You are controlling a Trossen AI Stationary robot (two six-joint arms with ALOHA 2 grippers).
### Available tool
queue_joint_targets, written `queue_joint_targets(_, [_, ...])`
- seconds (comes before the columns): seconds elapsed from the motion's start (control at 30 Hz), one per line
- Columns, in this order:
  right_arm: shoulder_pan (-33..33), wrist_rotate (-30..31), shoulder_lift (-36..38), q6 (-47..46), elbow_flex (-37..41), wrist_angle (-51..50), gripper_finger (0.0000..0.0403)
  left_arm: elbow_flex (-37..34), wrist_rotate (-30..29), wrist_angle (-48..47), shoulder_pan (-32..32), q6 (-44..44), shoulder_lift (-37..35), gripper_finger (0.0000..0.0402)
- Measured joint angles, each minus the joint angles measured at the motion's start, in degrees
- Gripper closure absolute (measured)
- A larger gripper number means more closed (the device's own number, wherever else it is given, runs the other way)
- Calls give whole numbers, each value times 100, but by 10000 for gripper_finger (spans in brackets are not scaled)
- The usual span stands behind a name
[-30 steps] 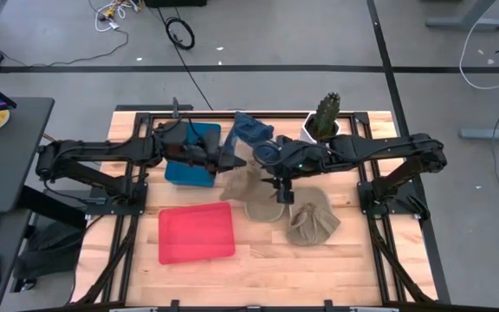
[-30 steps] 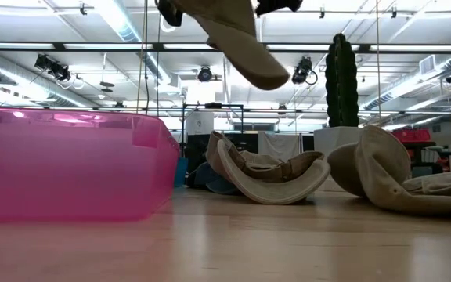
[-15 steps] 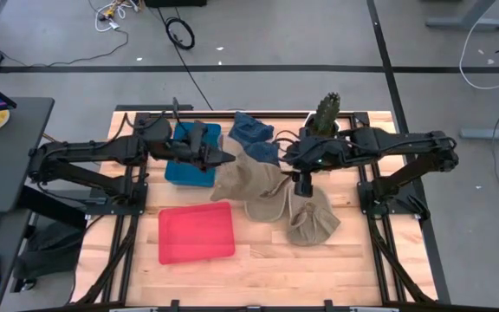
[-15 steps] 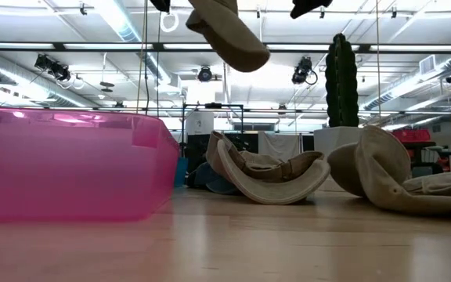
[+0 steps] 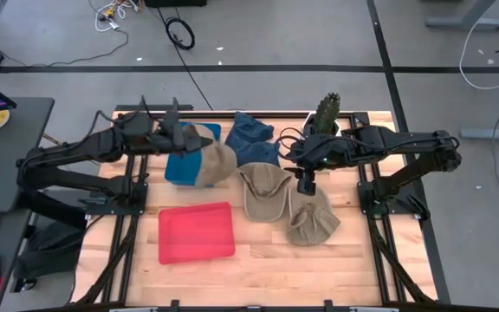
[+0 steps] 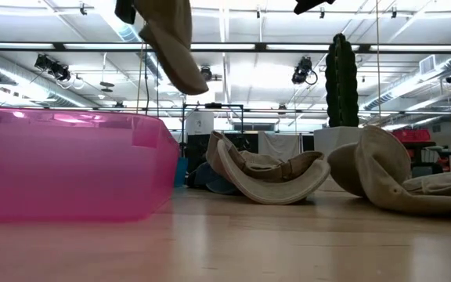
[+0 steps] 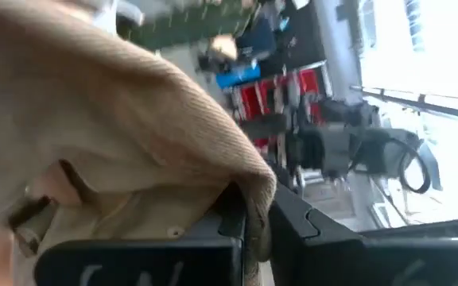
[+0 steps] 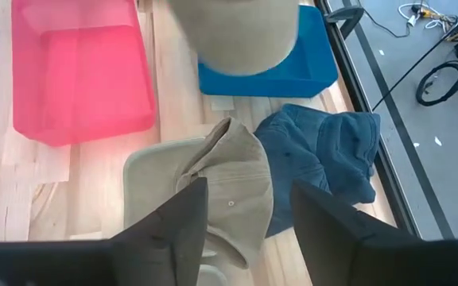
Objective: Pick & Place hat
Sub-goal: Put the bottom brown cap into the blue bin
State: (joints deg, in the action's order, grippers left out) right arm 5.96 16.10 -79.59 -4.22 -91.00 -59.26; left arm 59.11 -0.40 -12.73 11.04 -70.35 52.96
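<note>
Seen from above, the left claw [image 5: 191, 147] grips a tan hat [image 5: 208, 163] over the blue bin [image 5: 180, 171]. Low view: the hat [image 6: 171, 43] hangs high. Right wrist view: the right claw [image 8: 241, 230] spreads empty above another tan hat [image 8: 213, 183].

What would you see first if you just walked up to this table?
Probably the tan hat dangling in the air from the left gripper, above the blue bin. Next, the bright pink tray at the table's front, and the right gripper open above another tan hat.
</note>
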Motion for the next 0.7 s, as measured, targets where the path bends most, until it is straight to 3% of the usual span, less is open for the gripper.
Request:
queue_joint_targets(0.13, [0, -2, 0, 5, 0, 1, 229, -2, -374, 9, 457, 686, -158, 378])
queue_joint_targets(0.27, [0, -4, 0, -138, 0, 8, 232, -2, -1732, 63, 509, 801, -227, 378])
queue_joint_targets(0.43, [0, 43, 0, -309, 0, 117, 232, 0, -3402, 65, 257, 649, -89, 378])
queue_joint_targets(0.7, [0, 48, 0, -331, 0, 486, 232, -2, -5006, -271, -299, 301, 388, 378])
